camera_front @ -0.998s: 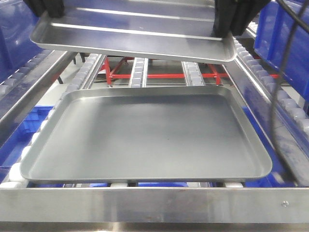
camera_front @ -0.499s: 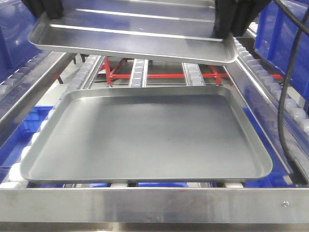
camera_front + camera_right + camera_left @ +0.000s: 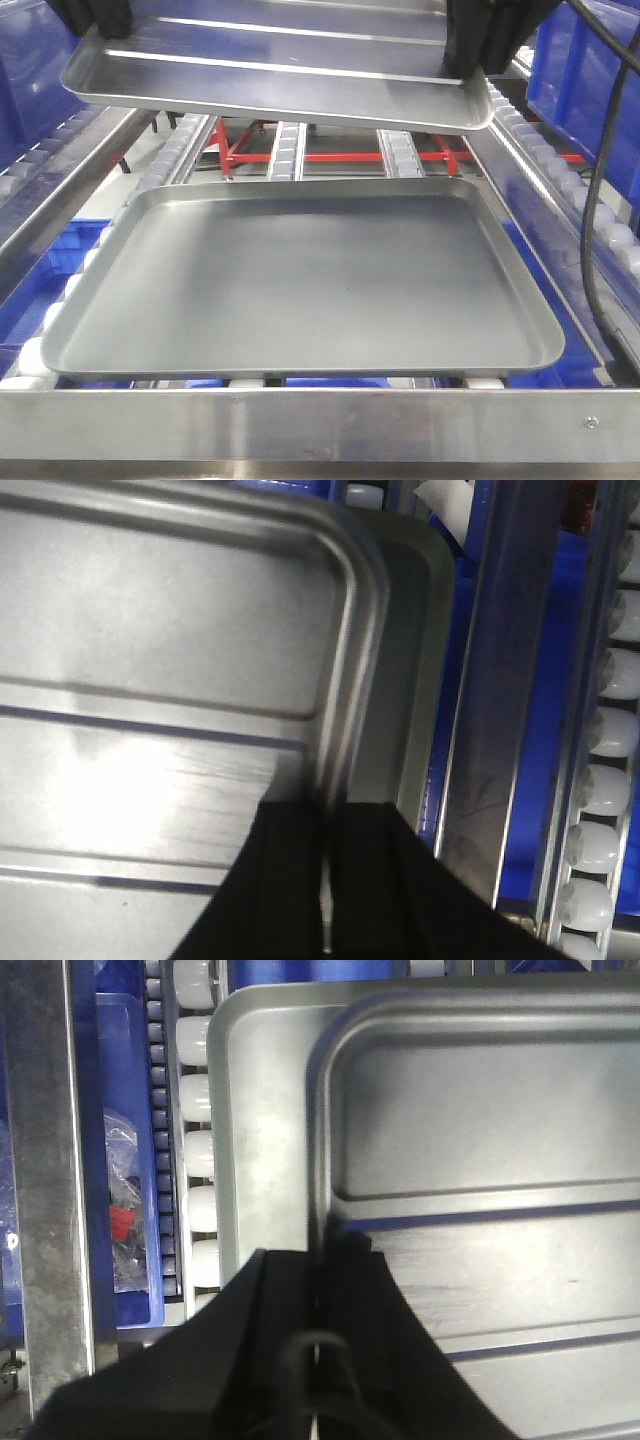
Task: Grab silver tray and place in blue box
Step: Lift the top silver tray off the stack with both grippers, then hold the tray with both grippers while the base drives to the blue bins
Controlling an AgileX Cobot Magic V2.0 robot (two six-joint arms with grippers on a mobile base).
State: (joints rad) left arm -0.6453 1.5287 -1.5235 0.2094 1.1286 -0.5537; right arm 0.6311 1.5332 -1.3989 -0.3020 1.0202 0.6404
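The silver tray (image 3: 280, 70) hangs level in the air across the top of the front view, its two raised lines visible along the floor. My left gripper (image 3: 100, 20) is shut on its left rim, and my right gripper (image 3: 478, 45) is shut on its right rim. In the left wrist view the black fingers (image 3: 270, 1300) pinch the rim of the silver tray (image 3: 480, 1140) at the left gripper (image 3: 318, 1260). The right gripper (image 3: 328, 815) clamps the silver tray (image 3: 170, 630) the same way. The wall of a blue box (image 3: 590, 70) shows at the upper right.
A larger dull dark-grey tray (image 3: 310, 280) lies on the white rollers (image 3: 600, 215) right under the held one. Steel rails (image 3: 320, 420) frame the lane. Another blue crate (image 3: 30, 70) stands at the left, and blue bins (image 3: 125, 1140) sit below.
The silver tray stays gripped at both rims and has barely shifted. The black cable at the right edge has swung a little.
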